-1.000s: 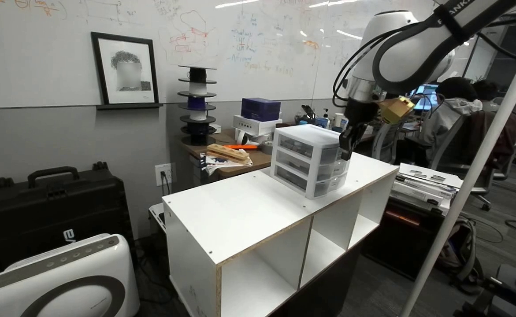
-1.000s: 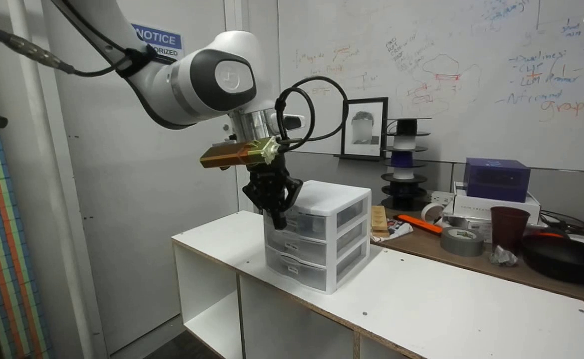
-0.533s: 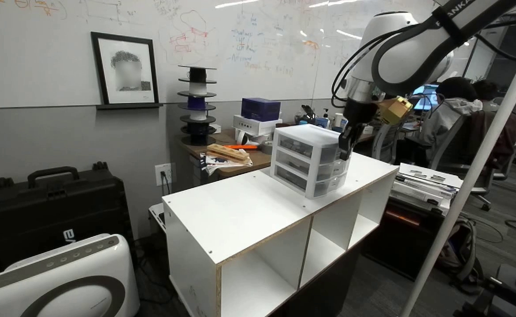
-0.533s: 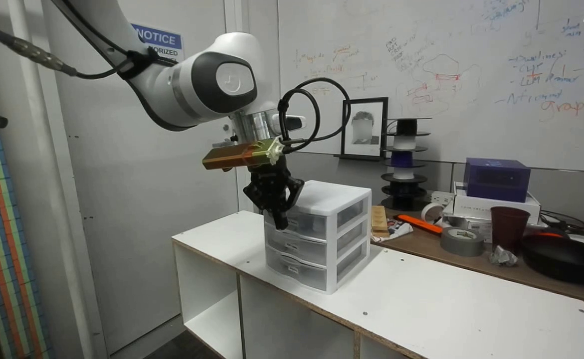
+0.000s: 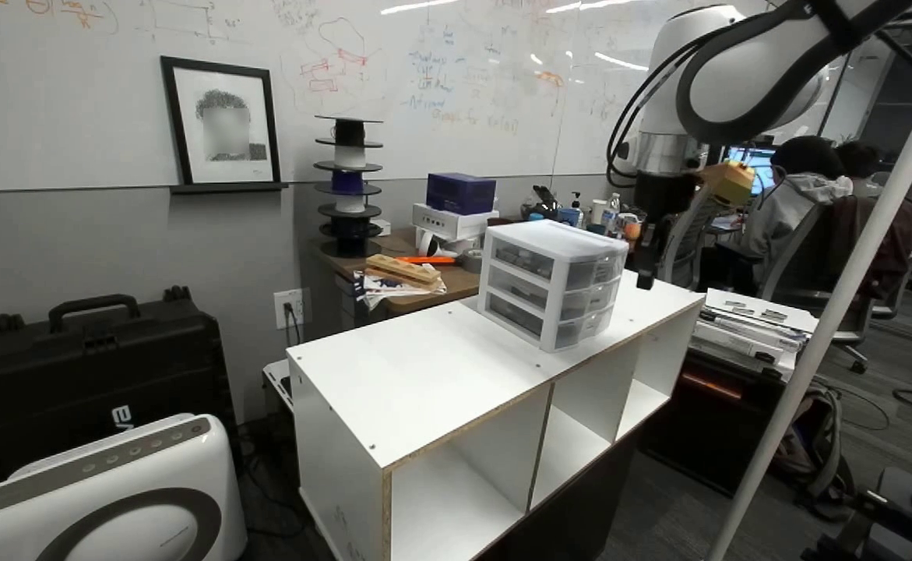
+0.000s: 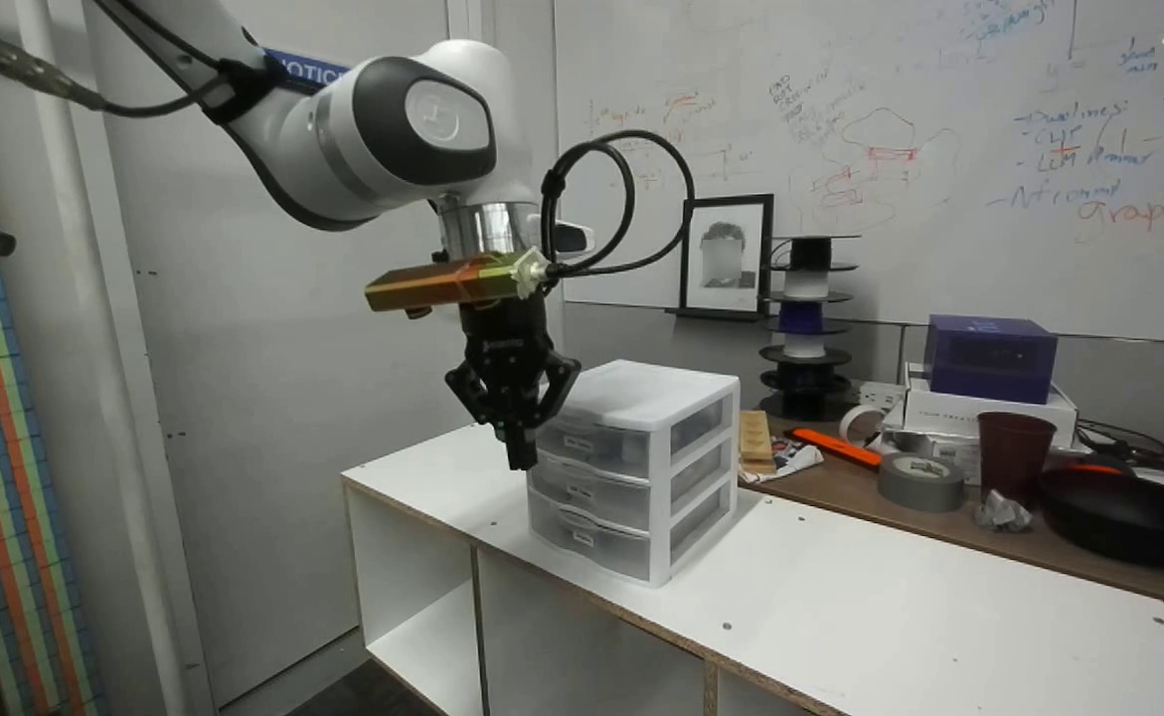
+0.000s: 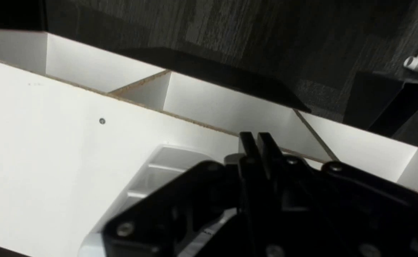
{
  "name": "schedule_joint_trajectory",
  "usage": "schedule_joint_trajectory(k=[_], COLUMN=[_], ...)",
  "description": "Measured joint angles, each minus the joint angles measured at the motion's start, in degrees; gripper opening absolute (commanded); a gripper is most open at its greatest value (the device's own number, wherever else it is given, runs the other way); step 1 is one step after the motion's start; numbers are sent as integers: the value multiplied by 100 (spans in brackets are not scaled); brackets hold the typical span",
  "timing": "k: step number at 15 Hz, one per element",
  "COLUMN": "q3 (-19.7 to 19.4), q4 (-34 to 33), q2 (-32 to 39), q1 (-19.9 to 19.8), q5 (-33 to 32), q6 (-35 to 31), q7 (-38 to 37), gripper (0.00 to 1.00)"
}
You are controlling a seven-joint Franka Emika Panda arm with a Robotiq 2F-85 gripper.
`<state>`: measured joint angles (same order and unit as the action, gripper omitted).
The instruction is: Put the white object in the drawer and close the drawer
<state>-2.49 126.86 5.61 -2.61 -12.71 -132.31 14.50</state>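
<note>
A small white-framed unit of stacked translucent drawers (image 5: 553,241) stands on the white cabinet top in both exterior views (image 6: 651,393). Its drawer fronts look flush with the frame, including the top drawer (image 6: 606,449). My gripper (image 5: 645,280) hangs in front of the top drawer, pointing down, apart from it in an exterior view. It also shows in another exterior view (image 6: 520,459). In the wrist view, its black fingertips (image 7: 255,138) are nearly together with nothing between them, and the drawer unit (image 7: 169,159) is partly hidden behind the gripper. The white object is visible.
The white open-fronted cabinet (image 5: 424,389) bears the drawer unit. A brown desk (image 6: 840,497) with tape, a dark red cup (image 6: 1014,452), a black pan (image 6: 1128,512) and boxes stands behind. A pale pole (image 5: 822,351) rises beside the arm.
The gripper has moved away from the drawer fronts over the last half second, out in front of the unit. The drawers look unchanged.
</note>
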Motion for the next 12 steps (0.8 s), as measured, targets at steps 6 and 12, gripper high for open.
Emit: schedule_joint_trajectory(k=[6, 12], q3=[241, 567], q4=[402, 586], q2=[-1543, -2647], q1=[179, 357], q5=[-169, -590], q6=[1637, 2619], q7=[10, -355], gripper=[32, 78])
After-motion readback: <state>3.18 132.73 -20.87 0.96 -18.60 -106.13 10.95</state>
